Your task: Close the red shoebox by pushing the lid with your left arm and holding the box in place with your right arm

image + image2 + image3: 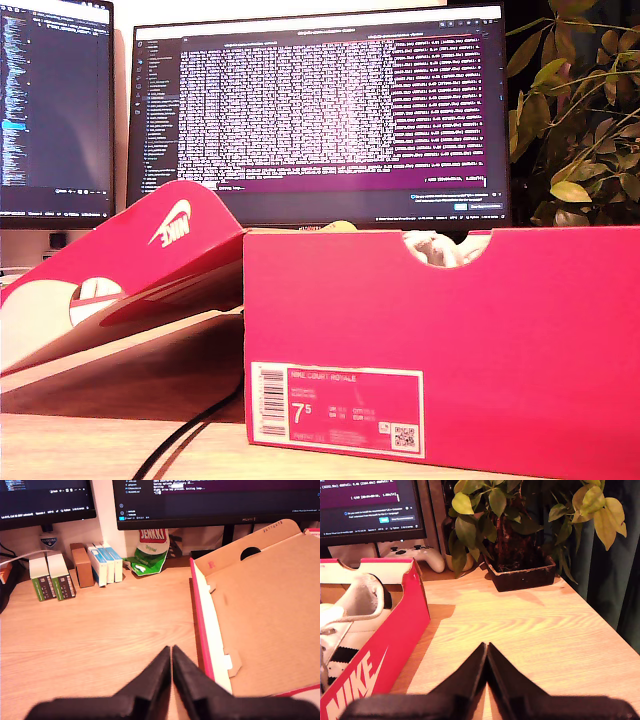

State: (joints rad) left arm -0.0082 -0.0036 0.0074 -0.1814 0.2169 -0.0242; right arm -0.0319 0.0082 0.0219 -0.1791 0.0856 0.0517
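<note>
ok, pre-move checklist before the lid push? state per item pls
1. Lid open and hinged back, ready to push: ok, it leans away at the exterior view's left, inside face showing in the first wrist view.
2. My first end effector shut for pushing: ok, fingertips together over bare desk beside the lid edge, not touching it.
3. My second end effector bracing the red shoebox: not ok, it is shut but apart from the box wall.
4. Shoe below the rim: cannot tell, part shows through the box's front notch.
5. Black cable under the lid: cannot tell whether it snags.
</note>
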